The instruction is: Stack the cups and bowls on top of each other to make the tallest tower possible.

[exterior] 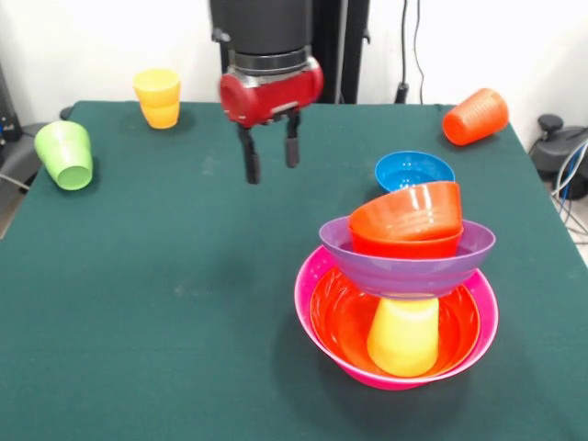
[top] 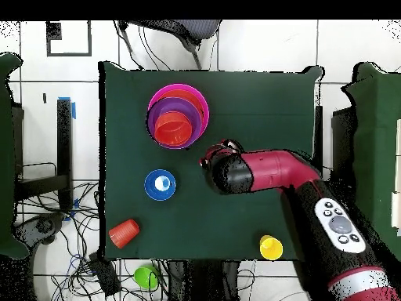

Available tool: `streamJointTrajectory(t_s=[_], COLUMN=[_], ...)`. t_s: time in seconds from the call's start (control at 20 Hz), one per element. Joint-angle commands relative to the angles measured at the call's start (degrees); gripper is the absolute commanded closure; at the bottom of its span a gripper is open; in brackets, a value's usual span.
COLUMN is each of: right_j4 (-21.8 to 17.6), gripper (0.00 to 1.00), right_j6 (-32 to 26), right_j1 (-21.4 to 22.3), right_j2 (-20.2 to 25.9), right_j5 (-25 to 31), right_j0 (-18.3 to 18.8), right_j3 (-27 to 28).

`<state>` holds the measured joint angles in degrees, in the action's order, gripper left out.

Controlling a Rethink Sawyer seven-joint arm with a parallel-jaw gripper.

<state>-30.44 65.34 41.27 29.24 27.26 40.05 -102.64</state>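
The tower stands at the front right: a large pink bowl (exterior: 301, 299) holds a large orange bowl (exterior: 342, 317). An upside-down yellow cup (exterior: 404, 338) stands in it and carries a purple bowl (exterior: 404, 266). A small orange bowl (exterior: 409, 220) sits tilted on top. The tower also shows in the overhead view (top: 178, 117). My gripper (exterior: 271, 170) hangs open and empty above the table's middle, left of and behind the tower; it also shows in the overhead view (top: 213, 154). A small blue bowl (exterior: 413, 170) sits upright just behind the tower.
An orange cup (exterior: 476, 117) lies on its side at the back right corner. A yellow cup (exterior: 158, 98) stands at the back left. A green cup (exterior: 64, 154) lies on its side at the left edge. Cables and chair bases surround the table.
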Motion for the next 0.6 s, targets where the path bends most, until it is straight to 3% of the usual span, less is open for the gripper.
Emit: streamJointTrajectory(t_s=[0.05,0.6], right_j4=[-4.6,-8.9], gripper=[0.00,0.00], right_j6=[-19.4,-14.4], right_j1=[-4.3,-5.6], right_j2=[6.7,8.5], right_j5=[11.0,11.4], right_j0=[5.7,6.4], right_j3=[2.4,0.9])
